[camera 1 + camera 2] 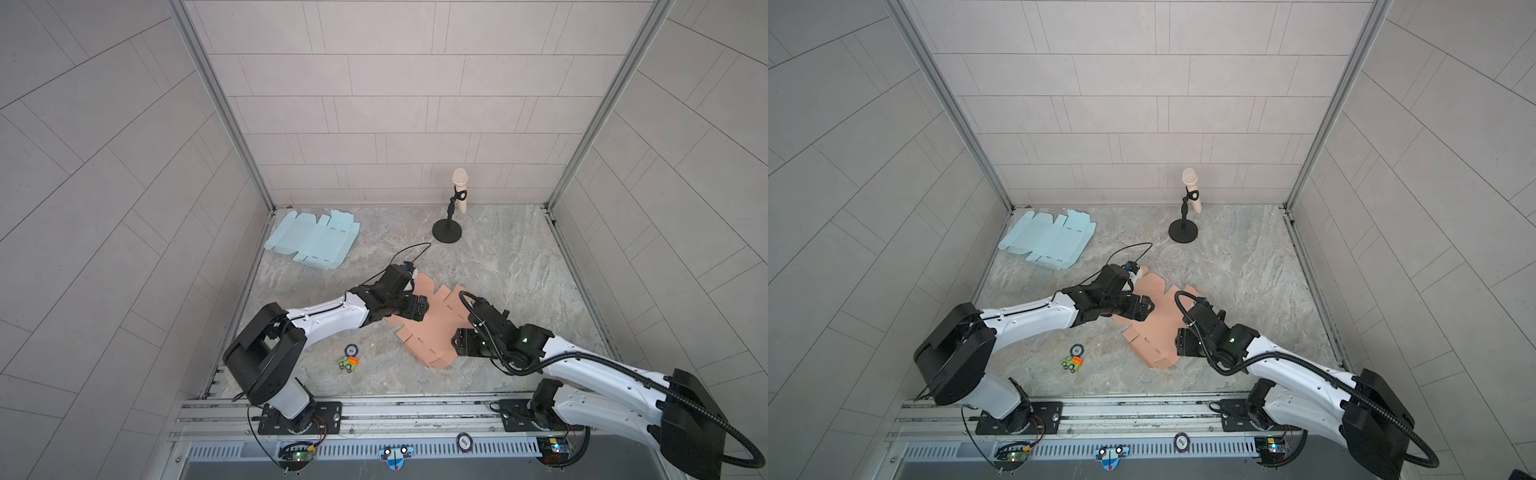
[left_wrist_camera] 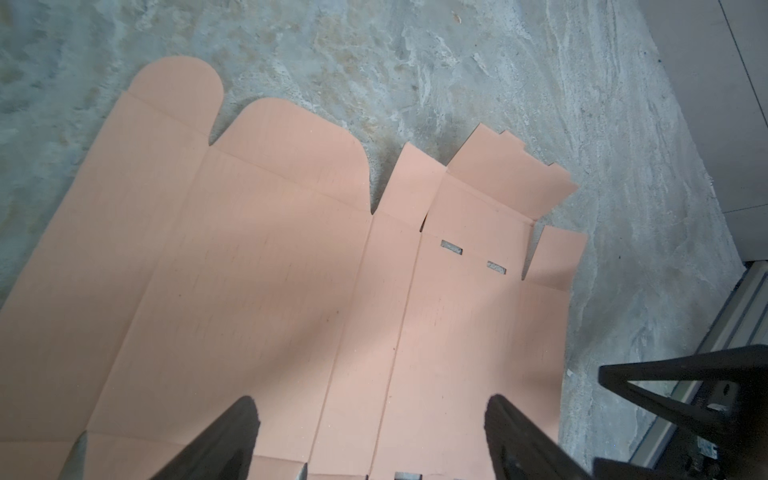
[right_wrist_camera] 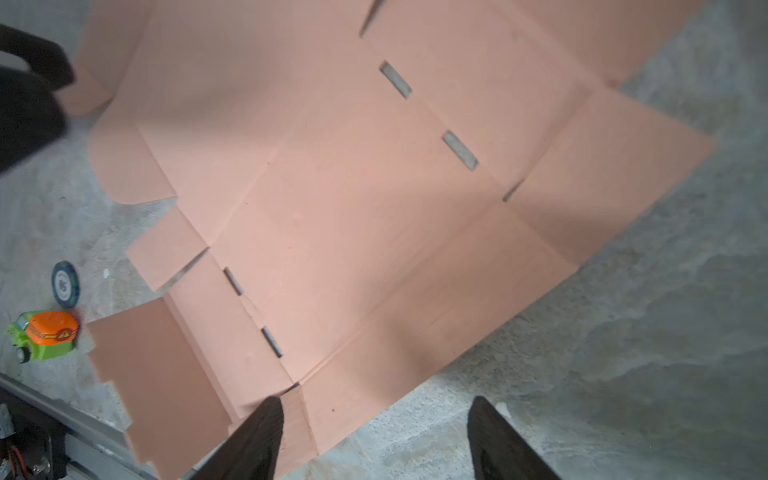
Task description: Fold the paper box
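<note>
Far on the left, near the back wall, a blue paper sheet (image 1: 309,239) lies flat on the bench (image 1: 519,266). It is well apart from our work, maybe a spare. Nearer to us sit a little toy car (image 1: 348,364) and a round chip (image 1: 351,350), just beside each other and out of our way.

Next, we hold our left claw (image 2: 372,405) wide, with nothing in it, over the pink paper box (image 1: 436,332). The box lies flat in the middle of the bench, between our two arms. Its flaps are spread out and none is folded up yet. We think it lies there so both claws can reach it.

On the right, our right claw (image 3: 375,405) is wide too and holds nothing. One finger is over a corner flap and the other is over bare bench. So we judge it is lined up to catch that edge.
</note>
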{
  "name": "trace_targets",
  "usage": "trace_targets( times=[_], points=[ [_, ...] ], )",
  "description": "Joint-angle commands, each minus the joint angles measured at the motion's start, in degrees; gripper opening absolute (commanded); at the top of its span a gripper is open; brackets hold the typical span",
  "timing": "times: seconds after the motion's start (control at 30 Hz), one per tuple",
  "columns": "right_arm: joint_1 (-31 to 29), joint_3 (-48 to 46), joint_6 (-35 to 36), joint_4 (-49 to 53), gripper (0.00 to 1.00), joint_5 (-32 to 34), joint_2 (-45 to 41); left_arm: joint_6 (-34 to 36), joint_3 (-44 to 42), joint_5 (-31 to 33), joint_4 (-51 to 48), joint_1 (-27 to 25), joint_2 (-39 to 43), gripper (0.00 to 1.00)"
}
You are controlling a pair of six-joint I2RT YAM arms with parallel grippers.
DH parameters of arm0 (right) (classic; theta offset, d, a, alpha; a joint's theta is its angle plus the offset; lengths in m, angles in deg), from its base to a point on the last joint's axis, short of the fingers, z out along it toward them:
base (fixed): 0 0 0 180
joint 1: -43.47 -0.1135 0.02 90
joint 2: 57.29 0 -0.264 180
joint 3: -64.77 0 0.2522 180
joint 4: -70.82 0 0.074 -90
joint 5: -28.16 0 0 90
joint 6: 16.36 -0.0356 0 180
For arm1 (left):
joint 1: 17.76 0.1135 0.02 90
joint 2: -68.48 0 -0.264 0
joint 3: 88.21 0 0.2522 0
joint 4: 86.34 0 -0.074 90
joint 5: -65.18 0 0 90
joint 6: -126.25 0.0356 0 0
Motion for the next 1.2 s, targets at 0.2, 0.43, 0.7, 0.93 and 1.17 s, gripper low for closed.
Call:
trace_targets(
  times=[0.2,0.43,0.7,0.93,1.17],
  points=[
    [0.3,-3.5,-5.7,-10.6,0.72,-1.7,3.0,0.5,-0.9,-1.4,1.9,0.0,-2.3,0.83],
    [1.9,-3.3,-4.3,-13.3,0.64,-1.4,5.6,0.4,-3.4,-1.7,1.8,-1.2,-2.1,0.77],
    [5.5,-3.1,-1.9,-13.9,0.55,-1.4,6.9,-0.3,-6.9,-1.5,2.7,-2.5,-0.5,0.72],
    [10.3,-2.9,1.7,-12.7,0.32,-2.2,6.6,-1.5,-8.9,-1.0,3.4,-4.7,0.9,0.70],
    [14.5,-0.7,6.8,-10.7,0.26,-3.5,7.9,-4.2,-9.9,-1.0,5.3,-7.5,1.3,0.68]
  ],
)
